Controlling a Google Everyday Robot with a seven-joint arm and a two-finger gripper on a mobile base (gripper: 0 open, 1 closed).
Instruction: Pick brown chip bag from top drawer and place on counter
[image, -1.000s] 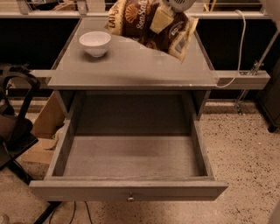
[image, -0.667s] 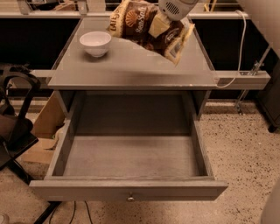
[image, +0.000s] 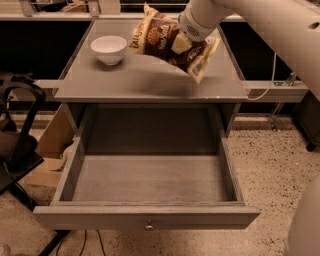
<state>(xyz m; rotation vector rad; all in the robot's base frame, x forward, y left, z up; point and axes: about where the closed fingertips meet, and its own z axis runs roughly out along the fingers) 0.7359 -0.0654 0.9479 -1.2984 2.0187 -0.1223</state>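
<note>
The white robot arm (image: 265, 30) comes in from the upper right and slopes down to the left, its rounded wrist ending over the rear right part of the flat grey cabinet-top surface (image: 140, 82). The end effector (image: 196, 36) is at the tip of that wrist, closed on the upper right portion of the crinkled dark-brown chip bag with cream-yellow edges (image: 167, 42). The bag covers only the lower part of the end effector. The bag is tilted, with its shell logo and white lettering towards the room. Its left end is high and its lower right corner points down at the surface, where its shadow falls beneath it. It appears to be clear of the surface, though a light touch at that corner cannot be ruled out. A small white round bowl (image: 109, 49) stands on the rear left of the surface, just beside the bag's left end but apart from it. Below, the wide shallow grey top drawer (image: 145, 217) is pulled well out, with its small round metal knob (image: 149, 227) at the centre of the front panel. A brown cardboard box (image: 52, 145) sits on the floor to the left of the cabinet. Against the frames from a second ago, the arm reaches further into view from the upper right and the bag sits slightly lower towards the surface. The bowl and the drawer have not moved.
</note>
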